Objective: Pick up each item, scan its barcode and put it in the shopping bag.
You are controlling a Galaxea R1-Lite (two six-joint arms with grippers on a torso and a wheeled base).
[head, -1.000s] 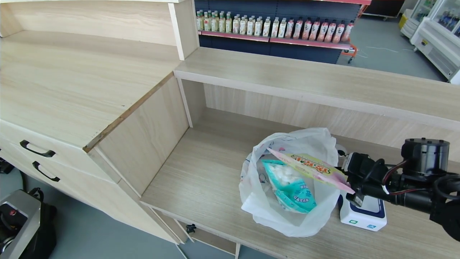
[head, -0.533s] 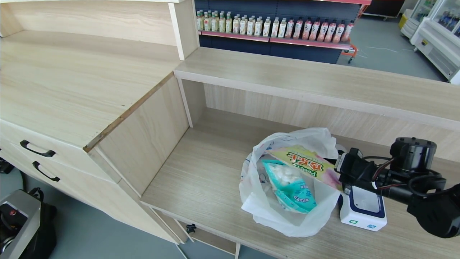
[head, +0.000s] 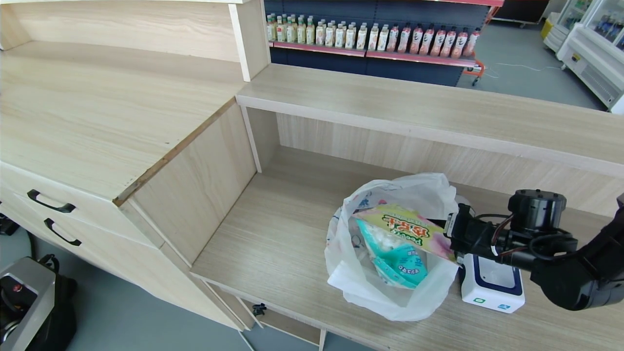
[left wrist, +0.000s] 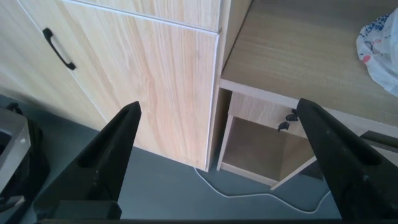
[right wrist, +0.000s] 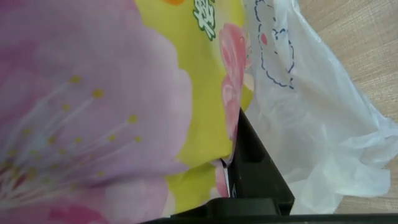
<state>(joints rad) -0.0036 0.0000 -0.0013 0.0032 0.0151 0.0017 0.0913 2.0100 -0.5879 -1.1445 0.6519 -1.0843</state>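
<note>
A white plastic shopping bag (head: 351, 273) stands open on the lower wooden counter (head: 273, 243), with a teal packet (head: 397, 258) inside it. My right gripper (head: 451, 235) is shut on the edge of a yellow and pink snack packet (head: 407, 229), which hangs tilted over the bag's mouth. The right wrist view has that packet (right wrist: 112, 93) close up, a black finger (right wrist: 255, 162) under it and the bag (right wrist: 298, 112) beyond. My left gripper (left wrist: 217, 162) is open and holds nothing, high in front of the cabinet, with a corner of the bag (left wrist: 379, 43) far off.
A white barcode scanner (head: 492, 285) with a blue top sits on the counter just right of the bag, under my right arm. An upper shelf (head: 414, 107) overhangs the counter. The drawer cabinet (head: 73, 204) stands to the left, and an open compartment (left wrist: 261, 143) lies under the counter.
My right gripper has moved left and slightly down with the snack packet, bringing it further over the bag's mouth and turning its printed face up.
</note>
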